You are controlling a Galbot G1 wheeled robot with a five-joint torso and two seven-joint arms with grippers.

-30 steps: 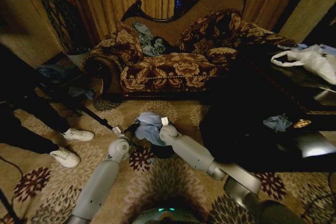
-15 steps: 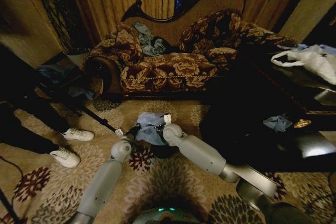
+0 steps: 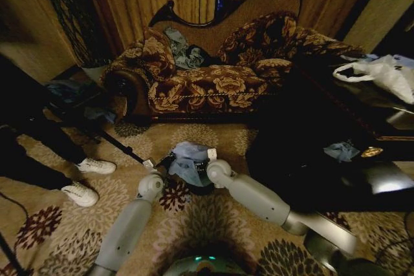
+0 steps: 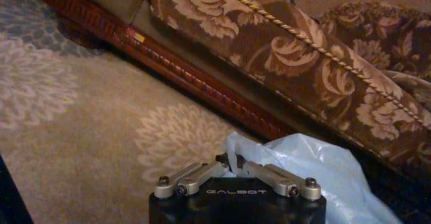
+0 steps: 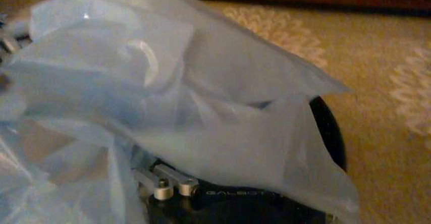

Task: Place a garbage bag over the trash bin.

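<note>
The garbage bag (image 3: 186, 158), pale blue-grey film, lies bunched on top of the small black trash bin (image 3: 202, 187) on the carpet in front of the sofa. My left gripper (image 3: 165, 160) is at the bag's left side. In the left wrist view that gripper (image 4: 232, 164) is shut on the bag's edge (image 4: 316, 168). My right gripper (image 3: 200, 165) is at the bag's right side, over the bin. In the right wrist view the film (image 5: 168, 93) drapes over the gripper and hides its tips. The bin's black rim (image 5: 331, 138) shows behind the film.
A floral sofa (image 3: 213, 85) stands just behind the bin. A black table (image 3: 310, 159) at the right carries a white handled bag (image 3: 388, 72) and a small blue scrap (image 3: 341, 151). A person's white shoes (image 3: 87, 179) and a dark pole (image 3: 116, 145) are at the left.
My right arm has shifted right and a little nearer to me beside the bag. The left arm and the bag have hardly moved.
</note>
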